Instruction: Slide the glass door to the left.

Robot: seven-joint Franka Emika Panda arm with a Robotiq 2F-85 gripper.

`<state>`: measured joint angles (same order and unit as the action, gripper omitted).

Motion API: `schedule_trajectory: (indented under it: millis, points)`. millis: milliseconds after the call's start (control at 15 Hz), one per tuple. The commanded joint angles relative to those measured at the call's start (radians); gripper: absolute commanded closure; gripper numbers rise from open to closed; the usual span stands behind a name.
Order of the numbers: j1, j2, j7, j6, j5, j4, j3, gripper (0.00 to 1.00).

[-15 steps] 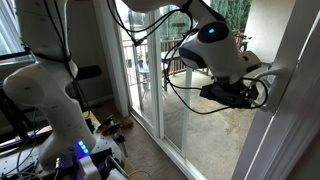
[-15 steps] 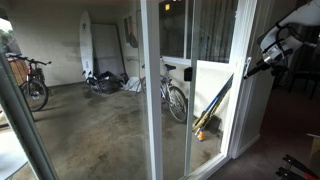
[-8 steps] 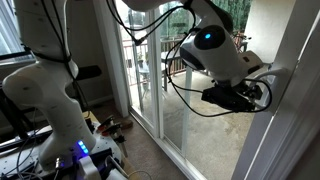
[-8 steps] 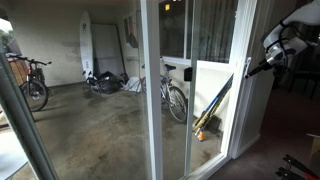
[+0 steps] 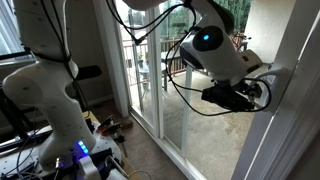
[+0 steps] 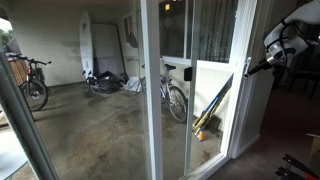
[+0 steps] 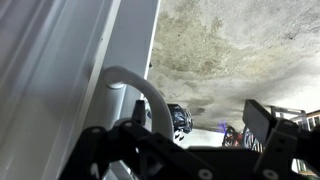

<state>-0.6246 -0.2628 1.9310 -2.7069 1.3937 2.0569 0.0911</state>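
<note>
Little has changed over the last second: in an exterior view the wrist has been eased slightly closer to the door frame, and the door itself is seen in the same place as before. Places are given by the door and its frame.

From left to right, a fixed glass panel is seen first, then a bicycle parked outside behind the glass, then the glass door, whose right edge appears to be shut against the jamb. The handle is mounted on that right edge, and the gripper has been brought up to it from the room side.

The task is judged to be at its start. The approach to the handle looks done, while the slide to the left has not yet begun and the whole travel is left.

In the wrist view the fingers are spread wide, with the loop of the handle between them. Nothing is clamped, and whether either finger touches the handle cannot be told.
</note>
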Motion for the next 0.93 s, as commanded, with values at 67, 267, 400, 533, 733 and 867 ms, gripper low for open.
schedule_trajectory:
  millis: [67,267,400,533,733,867]
  points:
    - [0.000,0.000,0.000,0.000,0.000,0.000,0.000,0.00]
    - [-0.009,-0.008,-0.013,0.015,0.051,-0.031,-0.005,0.00]
    - [-0.015,-0.002,0.041,0.025,0.114,-0.037,-0.011,0.00]
    - [-0.012,0.001,0.058,0.031,0.148,-0.037,-0.011,0.00]
    - [-0.012,0.000,0.088,0.054,0.186,-0.035,-0.012,0.00]
    - [-0.011,0.004,0.124,0.083,0.211,-0.027,-0.013,0.00]
